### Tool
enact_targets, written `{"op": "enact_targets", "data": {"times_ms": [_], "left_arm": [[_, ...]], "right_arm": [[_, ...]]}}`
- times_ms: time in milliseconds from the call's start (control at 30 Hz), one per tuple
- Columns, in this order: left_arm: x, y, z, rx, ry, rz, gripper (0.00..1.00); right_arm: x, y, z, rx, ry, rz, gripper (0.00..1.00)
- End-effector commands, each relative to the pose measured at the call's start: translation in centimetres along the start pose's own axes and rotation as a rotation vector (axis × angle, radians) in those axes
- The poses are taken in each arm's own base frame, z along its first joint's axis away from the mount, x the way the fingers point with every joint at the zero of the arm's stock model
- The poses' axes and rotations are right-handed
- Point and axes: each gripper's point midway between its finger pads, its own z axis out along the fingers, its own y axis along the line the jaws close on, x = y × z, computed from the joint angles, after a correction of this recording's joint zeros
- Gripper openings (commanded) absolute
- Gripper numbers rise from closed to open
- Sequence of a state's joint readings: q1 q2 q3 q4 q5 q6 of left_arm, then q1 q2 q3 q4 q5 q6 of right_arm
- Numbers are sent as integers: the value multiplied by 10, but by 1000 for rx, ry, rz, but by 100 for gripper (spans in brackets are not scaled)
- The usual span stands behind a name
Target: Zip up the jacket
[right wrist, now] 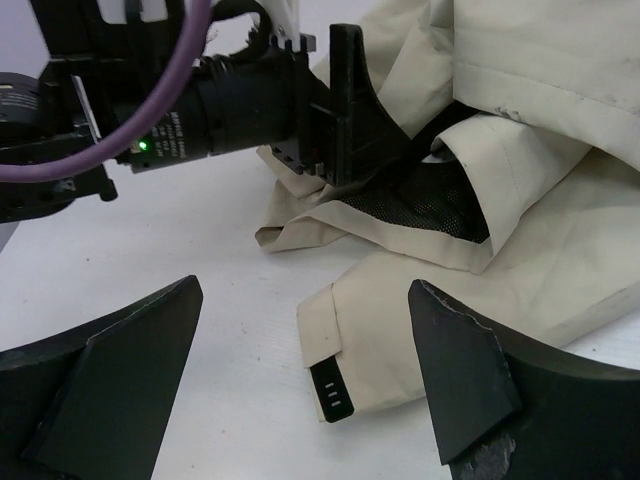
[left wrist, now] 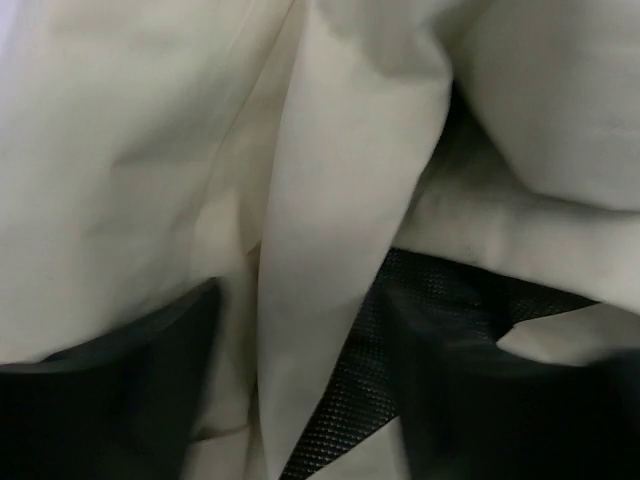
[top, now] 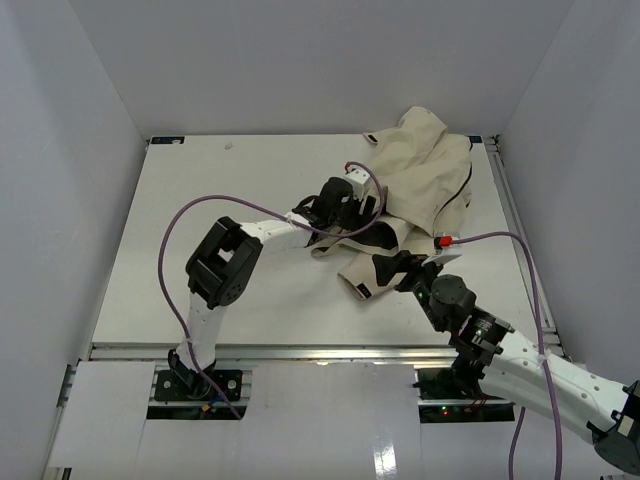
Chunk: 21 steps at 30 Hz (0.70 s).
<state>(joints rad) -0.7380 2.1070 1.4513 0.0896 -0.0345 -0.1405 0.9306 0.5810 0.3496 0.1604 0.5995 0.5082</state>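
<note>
The cream-beige jacket [top: 425, 170] lies crumpled at the back right of the table, with black mesh lining [right wrist: 430, 205] showing at an opening. My left gripper [top: 352, 218] is pushed into its near folds. In the left wrist view its dark fingers [left wrist: 100, 400] stand apart, with a fold of cream fabric [left wrist: 330, 230] and mesh lining [left wrist: 350, 400] between them. My right gripper [right wrist: 305, 295] hangs open well above the table. A sleeve cuff [right wrist: 400, 340] with a black tab [right wrist: 331, 385] shows between its fingers, untouched. No zipper slider shows.
White walls close the table on three sides, and a metal rail [top: 300, 350] runs along the near edge. The left arm's purple cable [top: 175, 250] loops over the left half of the table [top: 200, 200]. The right arm's cable [top: 530, 290] runs by the right edge.
</note>
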Motion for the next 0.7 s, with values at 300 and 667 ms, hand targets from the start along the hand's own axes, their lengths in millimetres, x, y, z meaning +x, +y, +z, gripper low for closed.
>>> {"op": "enact_targets", "data": {"times_ms": [300,667], "left_arm": [[-47,64,-98,-182,-162,-280,0],[22,137,-180,-227,-213,-686,0]], "right_arm": [[-4,3,1,-10,-34,71,92],[-41,21,18,32,-70,52,96]]}}
